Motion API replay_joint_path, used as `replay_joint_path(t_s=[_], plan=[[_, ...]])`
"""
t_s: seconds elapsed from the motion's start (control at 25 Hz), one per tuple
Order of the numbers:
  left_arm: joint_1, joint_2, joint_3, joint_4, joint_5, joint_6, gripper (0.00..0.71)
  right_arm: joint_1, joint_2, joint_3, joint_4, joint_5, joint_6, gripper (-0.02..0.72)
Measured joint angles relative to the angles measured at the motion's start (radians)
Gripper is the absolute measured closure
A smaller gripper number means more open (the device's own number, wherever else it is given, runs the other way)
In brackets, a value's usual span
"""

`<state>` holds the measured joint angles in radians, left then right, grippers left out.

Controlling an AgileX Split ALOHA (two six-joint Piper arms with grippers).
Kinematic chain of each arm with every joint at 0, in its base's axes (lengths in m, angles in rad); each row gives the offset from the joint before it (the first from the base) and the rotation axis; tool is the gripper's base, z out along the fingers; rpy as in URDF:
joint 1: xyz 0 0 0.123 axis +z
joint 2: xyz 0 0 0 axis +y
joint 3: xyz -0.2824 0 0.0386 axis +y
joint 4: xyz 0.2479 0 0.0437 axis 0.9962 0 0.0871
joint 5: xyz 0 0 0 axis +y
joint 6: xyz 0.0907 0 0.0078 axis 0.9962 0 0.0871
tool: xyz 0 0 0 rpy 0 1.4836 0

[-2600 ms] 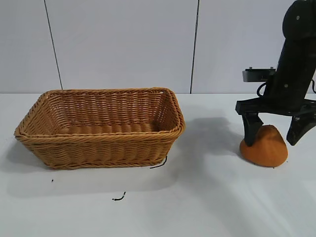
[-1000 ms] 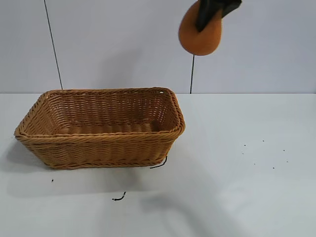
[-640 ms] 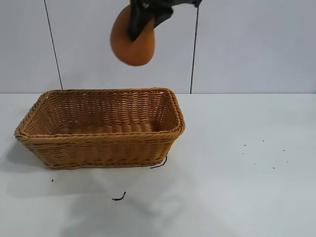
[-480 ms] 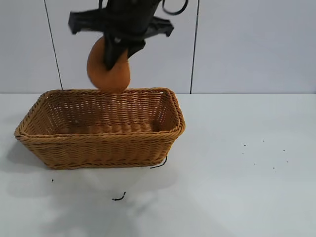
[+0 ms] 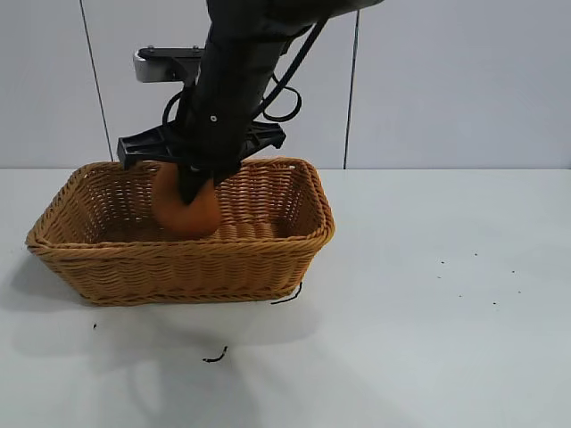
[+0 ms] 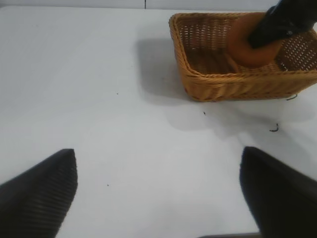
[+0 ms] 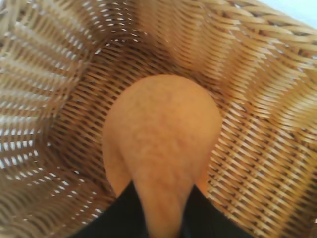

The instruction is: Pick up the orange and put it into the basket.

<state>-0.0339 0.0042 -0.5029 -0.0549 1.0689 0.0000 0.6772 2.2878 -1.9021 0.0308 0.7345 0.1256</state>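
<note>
The tan wicker basket (image 5: 294, 245) stands on the white table at the left. My right gripper (image 5: 189, 198) reaches down into it, shut on the dull-orange fruit, the orange (image 5: 183, 214), which hangs inside the basket above its floor. In the right wrist view the orange (image 7: 166, 139) is clamped between my two black fingers (image 7: 119, 215) with the basket's woven walls (image 7: 262, 139) all round. My left gripper (image 6: 158, 198) is open and empty, held over bare table away from the basket (image 6: 198, 84); the orange (image 6: 247, 49) and right arm show in its view.
Small black thread scraps (image 5: 214, 357) lie on the table in front of the basket, and one sticks out at its front corner (image 5: 287, 296). Tiny dark specks (image 5: 473, 276) dot the table at the right. A panelled wall stands behind.
My right gripper carried the orange from the table at the right, up high, leftward across, then down into the basket. The left arm is not seen moving.
</note>
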Motion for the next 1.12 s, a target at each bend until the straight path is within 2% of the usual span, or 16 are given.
replay_joint_path(t_s=[0.08, 0.16, 0.2, 0.28, 0.52, 0.64, 0.76, 0.92, 1.12], plan=[[0.000, 0.000, 0.000, 0.000, 0.000, 0.000, 0.071, -0.002, 0.000, 0.000, -0.006, 0.008, 0.001, 0.411], [0.000, 0.000, 0.000, 0.000, 0.000, 0.000, 0.071, -0.002, 0.000, -0.001, -0.007, 0.011, 0.001, 0.195], [0.000, 0.000, 0.000, 0.000, 0.000, 0.000, 0.071, -0.002, -0.001, -0.005, -0.007, 0.026, 0.001, 0.119], [0.000, 0.000, 0.000, 0.000, 0.000, 0.000, 0.071, -0.002, -0.001, -0.030, -0.007, 0.072, 0.001, 0.051], [0.000, 0.000, 0.000, 0.000, 0.000, 0.000, 0.071, -0.014, -0.003, -0.239, -0.024, 0.295, 0.001, 0.015], [0.000, 0.000, 0.000, 0.000, 0.000, 0.000, 0.071, -0.060, -0.009, -0.353, -0.025, 0.373, 0.004, 0.012], [0.000, 0.000, 0.000, 0.000, 0.000, 0.000, 0.071, -0.138, -0.010, -0.421, -0.031, 0.417, 0.007, 0.009], [0.000, 0.000, 0.000, 0.000, 0.000, 0.000, 0.071, -0.271, -0.010, -0.432, -0.073, 0.474, 0.008, 0.009], [0.000, 0.000, 0.000, 0.000, 0.000, 0.000, 0.071, -0.437, -0.010, -0.432, -0.087, 0.478, 0.009, 0.009]])
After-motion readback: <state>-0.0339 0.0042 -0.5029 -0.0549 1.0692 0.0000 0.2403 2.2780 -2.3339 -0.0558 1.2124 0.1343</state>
